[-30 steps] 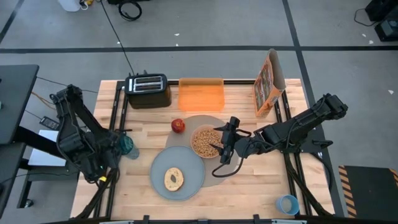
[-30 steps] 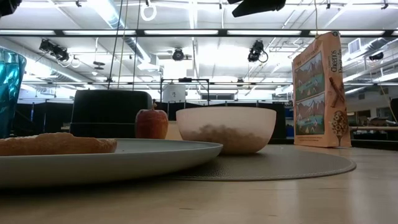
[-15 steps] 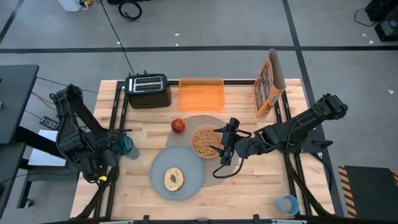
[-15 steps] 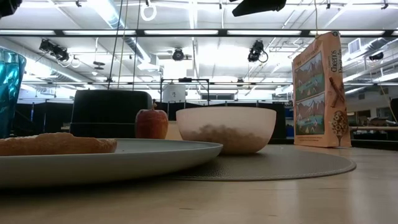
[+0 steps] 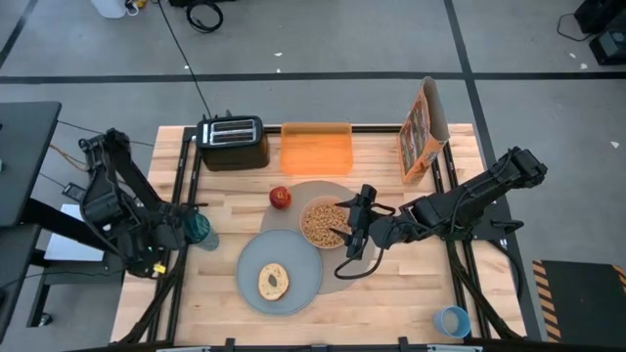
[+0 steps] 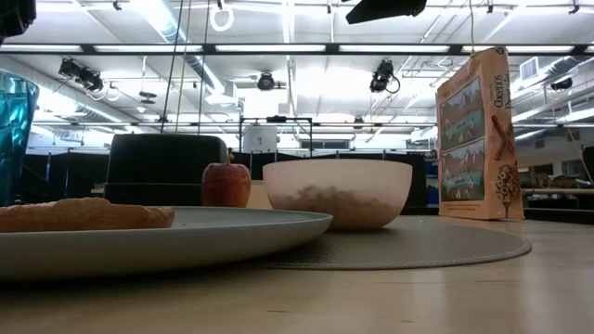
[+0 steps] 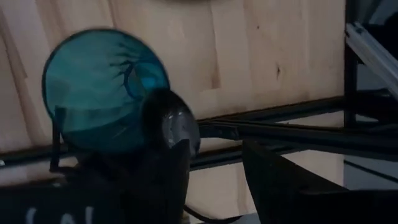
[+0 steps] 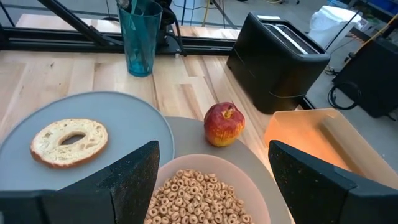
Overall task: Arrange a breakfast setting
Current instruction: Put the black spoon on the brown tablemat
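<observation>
A teal-blue cup (image 5: 199, 230) stands upright on its base on the wood at the left of the table. My left gripper (image 7: 211, 134) hovers higher up, to the left of it, open, pointing down, clear of the rim (image 6: 14, 79). On the round taupe mat (image 5: 344, 262) sits a pale pink bowl (image 5: 323, 223) of cereal rings. The grey plate (image 5: 293, 256) with a bagel (image 5: 273, 282) overlaps the mat's left edge. A red apple (image 5: 281, 198) sits at the mat's far edge. My right gripper (image 5: 350, 230) hangs open beside the bowl's right side, its fingers (image 8: 134, 177) wide apart.
A black toaster (image 5: 233, 142) and an orange tray (image 5: 316, 149) stand along the far edge, a cereal box (image 5: 421, 132) at the far right. A pale blue round thing (image 5: 452, 321) lies at the near right corner. Black frame rails run along both sides.
My left gripper has rolled about its own pointing line and drawn a little up and toward the table's left edge. The cup has stayed where it stands. My right arm has kept still.
</observation>
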